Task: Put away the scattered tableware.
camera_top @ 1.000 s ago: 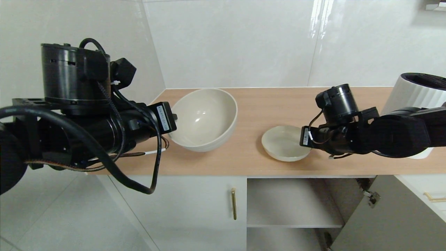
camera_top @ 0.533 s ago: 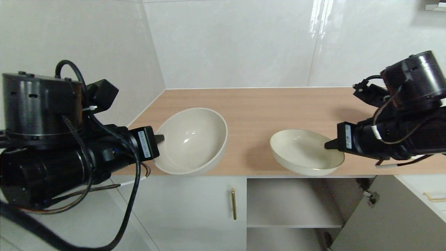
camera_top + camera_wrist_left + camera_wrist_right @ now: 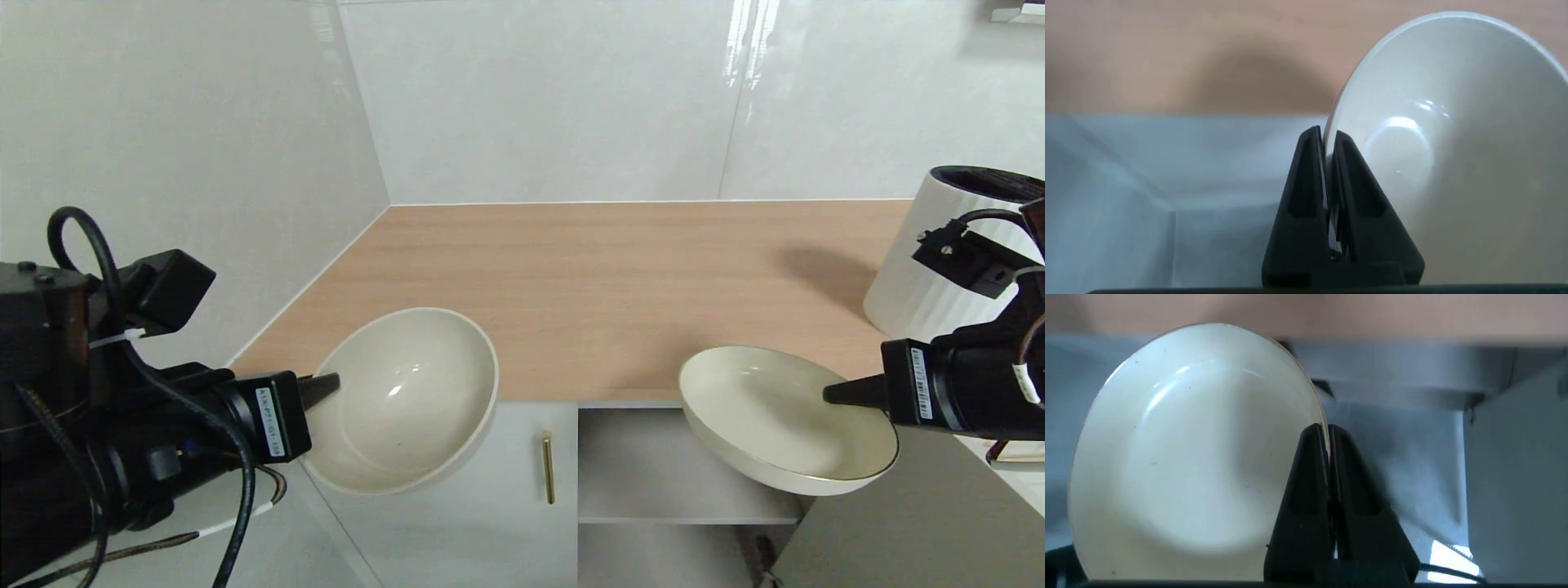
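Head view: bowl [image 3: 408, 400] is pinched at the rim by left gripper [image 3: 331, 382] and dish [image 3: 775, 420] by right gripper [image 3: 831, 395], both judged stiff, slick-glazed and breakable.

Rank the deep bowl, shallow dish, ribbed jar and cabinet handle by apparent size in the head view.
1. Deep bowl, shallow dish: alike, unranked.
2. Ribbed jar, slightly smaller, but partly hidden, so unsure.
3. Cabinet handle, clearly smallest.

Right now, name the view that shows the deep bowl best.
Head view: the whole deep bowl shows, held at its rim by the left gripper. The left wrist view shows part of it, rim pinched between the fingers.
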You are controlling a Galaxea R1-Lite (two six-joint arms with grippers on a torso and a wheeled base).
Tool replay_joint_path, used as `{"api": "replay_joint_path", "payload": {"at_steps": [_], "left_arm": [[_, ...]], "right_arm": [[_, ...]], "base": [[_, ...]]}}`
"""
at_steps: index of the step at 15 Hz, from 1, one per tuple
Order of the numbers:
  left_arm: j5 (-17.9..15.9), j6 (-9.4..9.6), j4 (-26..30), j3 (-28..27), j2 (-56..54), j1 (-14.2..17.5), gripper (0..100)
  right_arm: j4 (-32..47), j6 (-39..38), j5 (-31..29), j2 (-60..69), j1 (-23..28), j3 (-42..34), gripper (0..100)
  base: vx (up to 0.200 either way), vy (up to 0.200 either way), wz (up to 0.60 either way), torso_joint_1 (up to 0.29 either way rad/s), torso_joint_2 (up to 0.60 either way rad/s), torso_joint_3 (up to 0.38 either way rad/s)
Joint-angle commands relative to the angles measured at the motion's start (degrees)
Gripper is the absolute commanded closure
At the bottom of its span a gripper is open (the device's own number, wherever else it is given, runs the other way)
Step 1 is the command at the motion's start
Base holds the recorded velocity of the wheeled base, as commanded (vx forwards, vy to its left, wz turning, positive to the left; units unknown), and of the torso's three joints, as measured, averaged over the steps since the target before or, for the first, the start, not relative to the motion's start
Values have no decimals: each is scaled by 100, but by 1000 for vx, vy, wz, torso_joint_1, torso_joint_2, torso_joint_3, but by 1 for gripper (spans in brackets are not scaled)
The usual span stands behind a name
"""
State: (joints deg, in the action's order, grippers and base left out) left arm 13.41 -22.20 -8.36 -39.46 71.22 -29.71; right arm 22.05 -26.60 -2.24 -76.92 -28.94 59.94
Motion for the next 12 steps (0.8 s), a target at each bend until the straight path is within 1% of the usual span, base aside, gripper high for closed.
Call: {"api": "replay_joint_path", "payload": {"at_steps": [1, 4, 12], "left_arm": [[4, -4, 1, 17, -64, 0, 100], [-14, 14, 1, 61, -55, 0, 100], [-23, -4, 1, 53, 24, 0, 100]], "right_arm": [[1, -3, 5, 46, 2, -44, 100], [-87, 23, -13, -16, 2, -220, 100], [-834, 85, -39, -25, 2, -694, 100]], "base": [[-200, 0, 0, -2, 2, 7], [0, 0, 0, 0, 0, 0], [0, 0, 0, 0, 0, 0]]}}
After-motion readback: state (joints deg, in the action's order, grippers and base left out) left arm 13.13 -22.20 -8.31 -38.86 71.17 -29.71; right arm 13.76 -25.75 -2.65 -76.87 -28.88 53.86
